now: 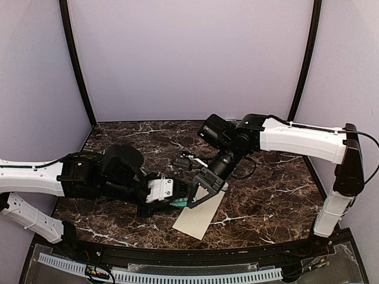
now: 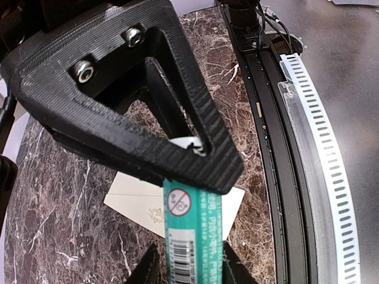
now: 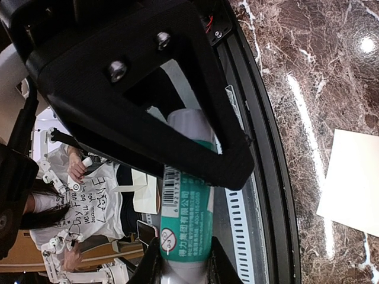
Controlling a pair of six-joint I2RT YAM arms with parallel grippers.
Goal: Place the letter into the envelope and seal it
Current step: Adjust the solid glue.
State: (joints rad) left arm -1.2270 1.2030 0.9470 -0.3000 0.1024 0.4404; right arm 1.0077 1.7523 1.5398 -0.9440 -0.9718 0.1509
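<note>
On the marble table point(image 1: 266, 195) we see the cream envelope point(image 1: 198, 222) lying flat at 6 o'clock, by the front edge. Above it, the right gripper point(image 1: 200, 191) clamps a green glue stick point(image 2: 192, 236). The left gripper point(image 1: 169, 195) flanks the stick; we cannot tell whether it grips.

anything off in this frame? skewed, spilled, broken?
Nothing spilled or damaged. The envelope lies at a slant to the table front edge. Only oddity: a green glue stick spans the air between the right gripper, clamped on it, and the left gripper, flanking it.
</note>
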